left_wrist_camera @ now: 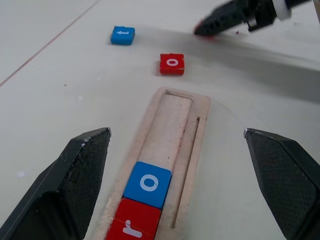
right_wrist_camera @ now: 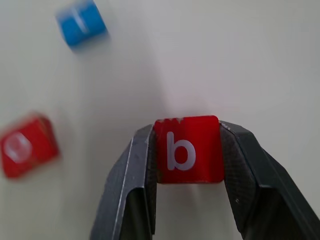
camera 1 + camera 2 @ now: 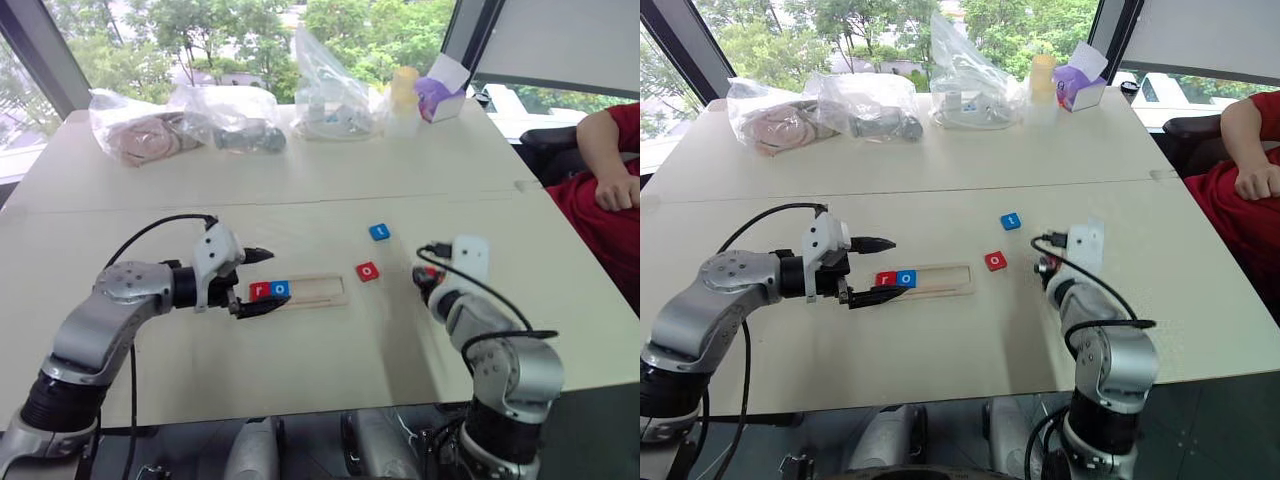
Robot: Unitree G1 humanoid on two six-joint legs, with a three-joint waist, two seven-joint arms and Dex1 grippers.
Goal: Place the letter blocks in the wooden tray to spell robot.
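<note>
A: What has the right gripper (image 2: 187, 150) got?

B: It is clamped on the red b block (image 2: 188, 149), one finger on each side edge, letter facing the wrist camera. The block is lifted off the table (image 3: 300, 180), and the gripper sits to the right of the loose blocks.

A: And the left gripper (image 3: 252, 282)?

B: Spread about as wide as it goes, holding nothing. It reaches in level from the left, and its fingers (image 1: 80, 175) stand either side of the tray's (image 1: 200, 115) left end; I cannot tell whether they touch the rim.

A: Where is the tray?

B: Lying flat near the middle of the table, long side running left to right.

A: How many blocks, counted?

B: Five. Two are in the tray at its left end, touching each other: the red r (image 1: 134, 223) first, then a blue o (image 1: 148, 183) beside it. The rest of the tray is bare wood. Two lie loose on the table off the tray's right end: a red o (image 3: 368, 271) close to it, and the blue t (image 3: 379, 232) a little farther back. The fifth is the b in the right gripper.

A: So by colour?

B: Three red, two blue.

A: Anything else?

B: Three clear plastic bags (image 3: 230, 115) at the far edge, and a person's arm (image 3: 610, 160) in a red sleeve at the right.
</note>
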